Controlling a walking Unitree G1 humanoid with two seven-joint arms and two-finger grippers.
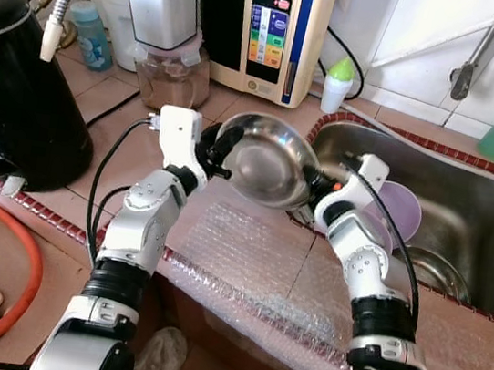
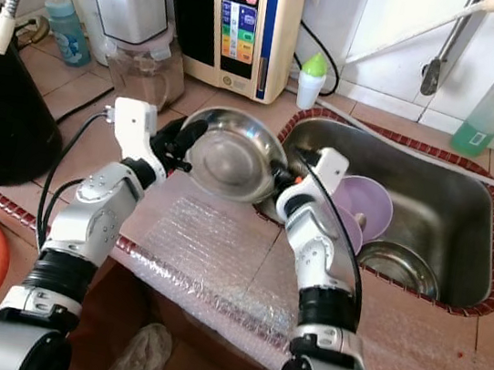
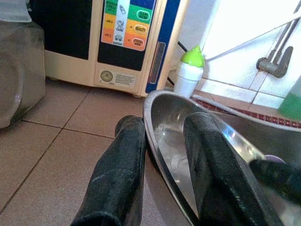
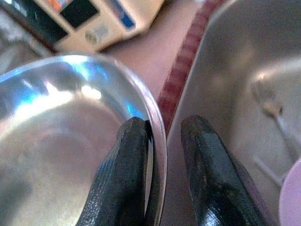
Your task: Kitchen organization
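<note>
Steel bowl (image 1: 266, 162) held tilted above counter (image 1: 247, 249) beside sink (image 1: 480, 227), rim pinched by left gripper (image 3: 162, 155) and right gripper (image 4: 162, 155). Judged light, rigid, slippery; rim grip best.

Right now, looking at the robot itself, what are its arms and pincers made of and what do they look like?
Both arms are silver, rounded metal segments with black joint rings. A white block sits at each wrist, and black cables loop along each forearm. The left gripper and right gripper each have two long, matte black fingers.
</note>
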